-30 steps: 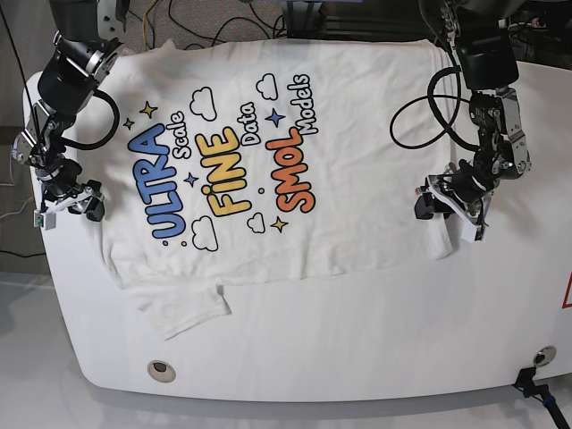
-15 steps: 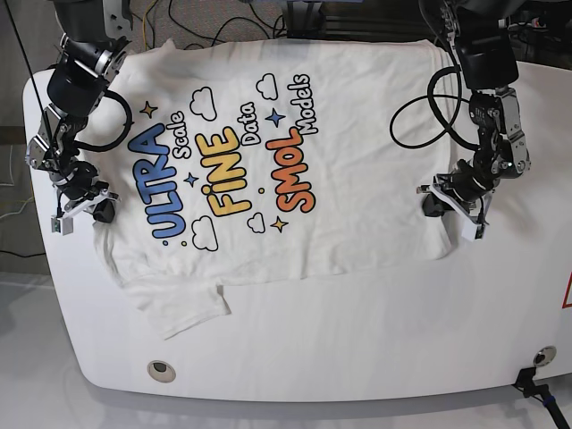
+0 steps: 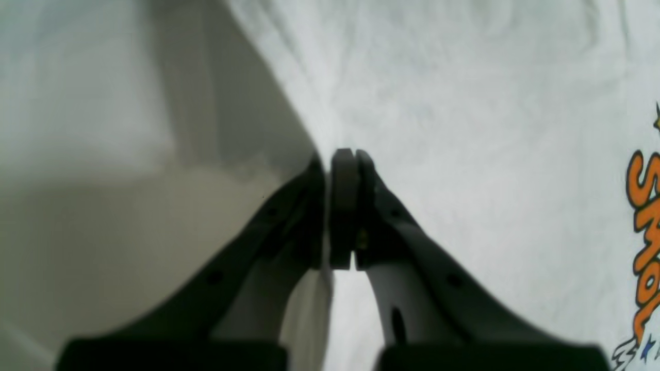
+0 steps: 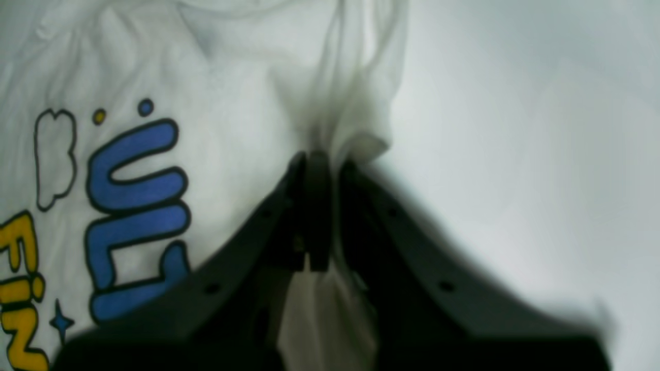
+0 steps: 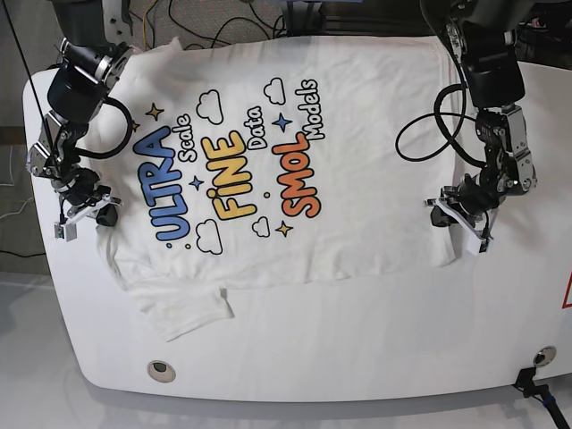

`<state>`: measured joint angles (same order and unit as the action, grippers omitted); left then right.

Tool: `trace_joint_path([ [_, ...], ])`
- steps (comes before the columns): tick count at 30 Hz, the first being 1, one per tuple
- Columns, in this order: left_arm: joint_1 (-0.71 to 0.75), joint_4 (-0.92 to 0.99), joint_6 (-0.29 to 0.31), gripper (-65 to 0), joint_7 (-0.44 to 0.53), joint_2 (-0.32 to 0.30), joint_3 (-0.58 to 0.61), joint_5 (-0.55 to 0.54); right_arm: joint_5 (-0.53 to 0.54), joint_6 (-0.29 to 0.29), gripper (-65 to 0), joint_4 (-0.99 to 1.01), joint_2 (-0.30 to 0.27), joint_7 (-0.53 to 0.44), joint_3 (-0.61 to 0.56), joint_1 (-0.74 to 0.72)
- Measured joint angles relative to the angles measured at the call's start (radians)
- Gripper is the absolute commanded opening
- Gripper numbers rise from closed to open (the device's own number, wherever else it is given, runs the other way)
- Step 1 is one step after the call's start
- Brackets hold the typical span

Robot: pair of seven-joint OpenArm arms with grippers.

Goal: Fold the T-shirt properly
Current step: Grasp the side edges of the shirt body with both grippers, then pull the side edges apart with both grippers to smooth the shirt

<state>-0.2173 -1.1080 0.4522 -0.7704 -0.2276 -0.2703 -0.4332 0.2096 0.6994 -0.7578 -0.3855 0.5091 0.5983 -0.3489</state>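
The T-shirt [image 5: 268, 170] is lying print-up and spread across the white tabletop [image 5: 357, 357], and both arms are gripping it at opposite side edges, so the step in hand appears to be the first grasp before a fold.

The right end effector [image 4: 317, 165] is pinching a bunched fold of white cloth between its closed jaws; in its wrist view the fabric is gathering into pleats just ahead of the tips, with the blue "ULTRA" lettering [image 4: 134, 206] to one side of the jaws and bare tabletop to the other.

The left end effector [image 3: 340, 159] is closed as well, its tips pressed together right at the shirt's edge. Plain white cloth is lying ahead of it and to one side, the orange "SMOL" lettering [image 3: 644, 232] well off on that same side, and bare tabletop on the other. It is apparently clamping the hem, though the cloth between the pads is too thin to make out clearly.

One sleeve [image 5: 183, 308] is lying crumpled near the front of the tabletop, away from both end effectors.

The next move probably calls for lifting both edges together, evenly, and carrying them across without letting either grip slip or the cloth twist.
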Motion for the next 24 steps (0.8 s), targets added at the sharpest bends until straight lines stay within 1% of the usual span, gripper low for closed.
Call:
trace_joint_path([
  [5,-0.025,0.005,0.0,-65.0,0.0,0.001,0.0,0.0,-0.005,-0.001,-65.0,0.0,0.019,0.003,0.0,-0.018],
  [6,-0.029,0.005,0.001,-65.0,0.0,0.0,0.0,0.0,-0.019,-0.002,-65.0,0.001,0.023,-0.002,-0.001,-0.023],
  [9,-0.047,0.01,0.001,-65.0,0.0,-0.013,0.001,-0.001,-0.023,-0.048,-65.0,0.002,0.029,-0.028,-0.004,-0.026],
  [12,-0.06,0.013,0.001,-65.0,0.004,-0.016,0.0,-0.001,-0.023,-0.059,-65.0,0.005,0.028,-0.026,-0.004,-0.038],
  [14,-0.054,0.013,0.001,-65.0,0.037,-0.014,0.0,-0.002,-0.028,-0.068,-65.0,0.008,0.031,-0.019,-0.004,-0.047],
  [20,-0.043,0.016,0.001,-65.0,0.071,-0.014,0.0,0.0,-0.034,-0.071,-65.0,0.014,0.034,-0.009,-0.004,-0.098],
  [24,-0.027,0.033,0.001,-65.0,0.169,-0.014,0.002,-0.004,-0.032,-0.071,-65.0,0.014,0.034,-0.017,-0.004,-0.13],
])
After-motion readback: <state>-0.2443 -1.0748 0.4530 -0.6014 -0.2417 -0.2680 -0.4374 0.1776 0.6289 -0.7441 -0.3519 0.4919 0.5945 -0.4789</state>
